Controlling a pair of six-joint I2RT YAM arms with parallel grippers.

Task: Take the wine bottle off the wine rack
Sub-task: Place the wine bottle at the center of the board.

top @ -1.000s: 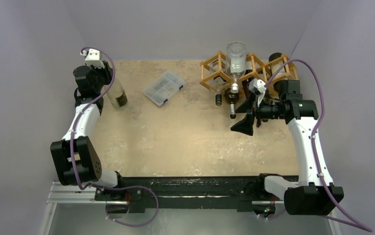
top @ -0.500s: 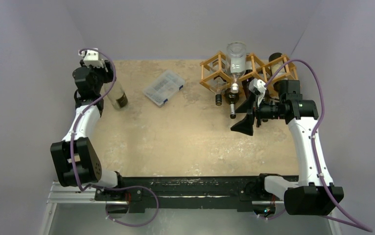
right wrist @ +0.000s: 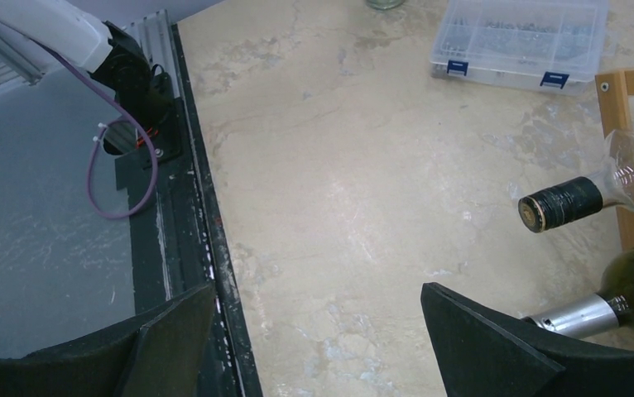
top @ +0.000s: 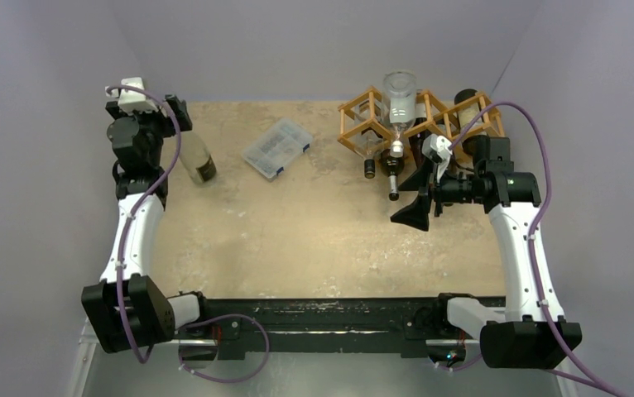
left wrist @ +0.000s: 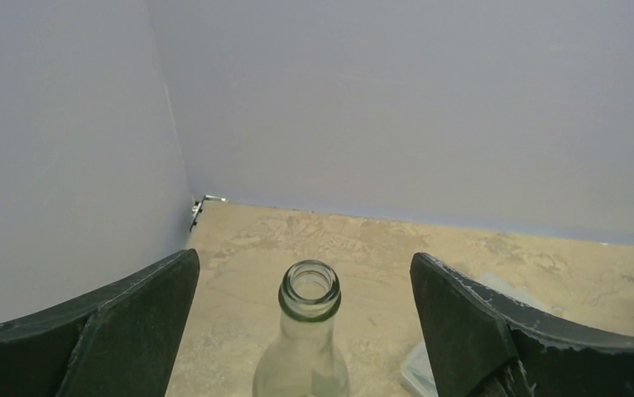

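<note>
- Left claw (left wrist: 304, 258) spread wide, straddling the clear bottle (top: 198, 161) without touching; it stands upright on the table (top: 314, 231) (off-rack, I judge).
- Right claw (right wrist: 318, 289) also spread, staged by the wine rack (top: 355, 124) for the racked bottles (right wrist: 578, 314).

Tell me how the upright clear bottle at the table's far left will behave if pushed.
The clear bottle stands upright, tall and narrow, so a push near its neck would probably tip it. It looks like glass: likely stiff, slippery and breakable. On its side, its round body would probably roll across the table.
</note>
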